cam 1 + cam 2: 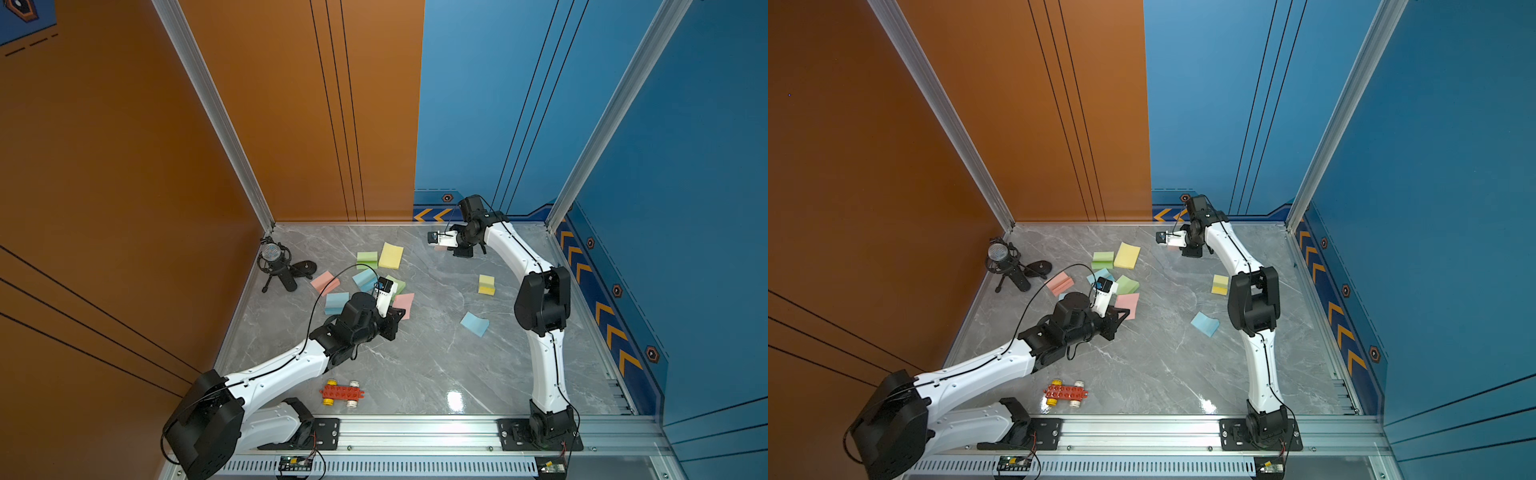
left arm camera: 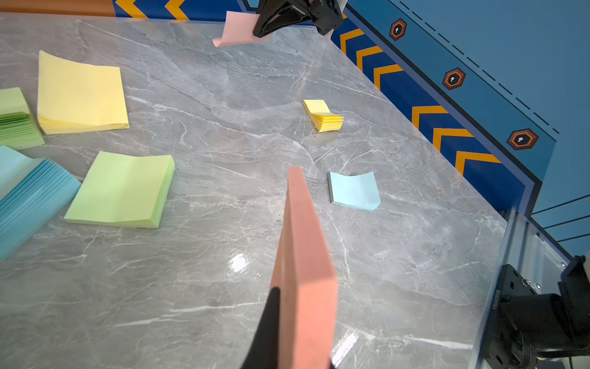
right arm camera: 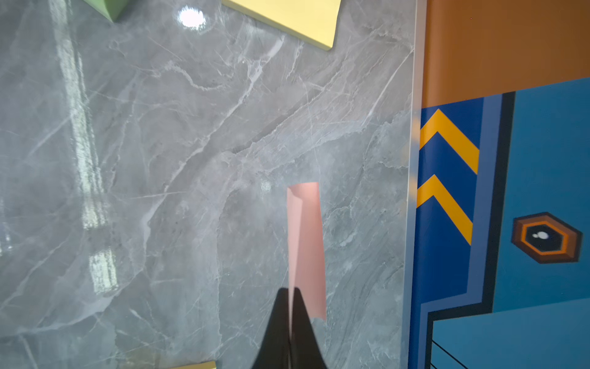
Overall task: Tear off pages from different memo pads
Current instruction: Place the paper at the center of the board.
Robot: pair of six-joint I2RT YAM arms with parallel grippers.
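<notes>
Pink, thick and square, one memo pad (image 2: 308, 255) is clamped edge-on between the left fingers (image 2: 266, 326), over the grey marble worktop (image 2: 223, 287). More to the right lie a small yellow memo pad (image 1: 486, 284) and a curled blue paper page (image 1: 474, 323). Near the back wall, the right fingers (image 3: 276, 326) are closed tightly on a thin pink paper page (image 3: 308, 242).

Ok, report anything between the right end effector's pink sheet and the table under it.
Nothing visible. The thin pink paper sheet hangs from the right end effector over bare grey marble tabletop; the yellow square memo pad lies aside.
</notes>
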